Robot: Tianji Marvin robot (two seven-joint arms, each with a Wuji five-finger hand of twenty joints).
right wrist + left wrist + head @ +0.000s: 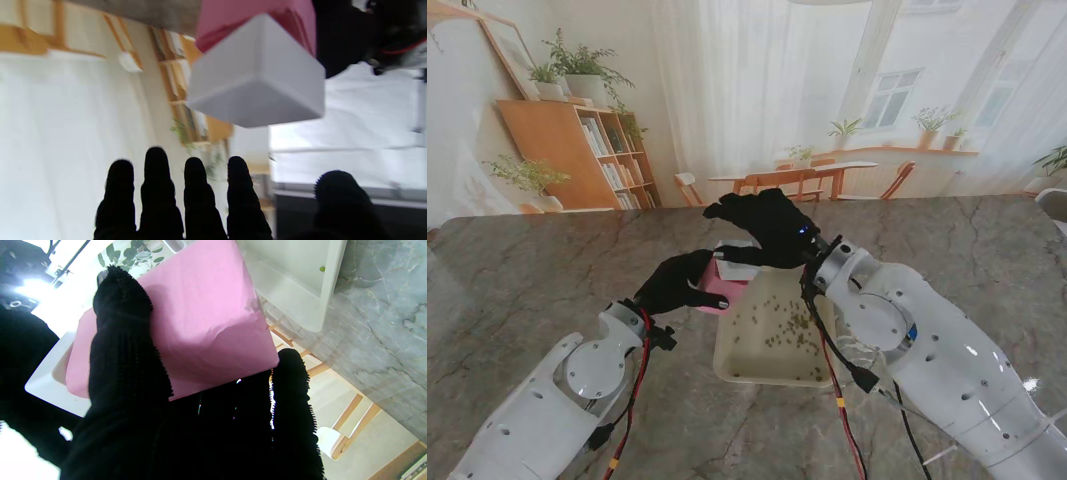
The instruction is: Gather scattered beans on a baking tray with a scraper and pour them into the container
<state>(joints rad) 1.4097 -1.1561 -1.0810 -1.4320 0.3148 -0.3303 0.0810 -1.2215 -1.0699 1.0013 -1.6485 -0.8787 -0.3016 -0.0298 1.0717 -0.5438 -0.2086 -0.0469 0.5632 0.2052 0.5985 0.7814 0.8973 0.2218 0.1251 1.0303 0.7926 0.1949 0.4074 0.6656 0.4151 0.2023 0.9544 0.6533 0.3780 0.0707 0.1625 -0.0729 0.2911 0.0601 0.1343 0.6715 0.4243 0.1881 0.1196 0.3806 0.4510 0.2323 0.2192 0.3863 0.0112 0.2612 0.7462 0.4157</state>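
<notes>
The white baking tray [727, 362] lies in front of me with several green beans [784, 326] scattered over its floor. My left hand [675, 285] is shut on a pink block-shaped piece [724, 286] at the tray's far left corner. The left wrist view shows thumb and fingers [126, 373] pinching that pink piece [206, 313], with the tray [293, 290] beside it. A small white box [739, 255] sits just beyond the pink piece. My right hand [767, 228] hovers over the tray's far end, fingers [160, 193] spread, holding nothing. The white box [257, 76] and the pink piece [253, 13] lie ahead of it.
The tray rests on a grey marble-patterned table [547, 270]. My right forearm [897, 330] and its cables [842, 400] cross the tray's right side. Shelves, plants and chairs stand beyond the table's far edge.
</notes>
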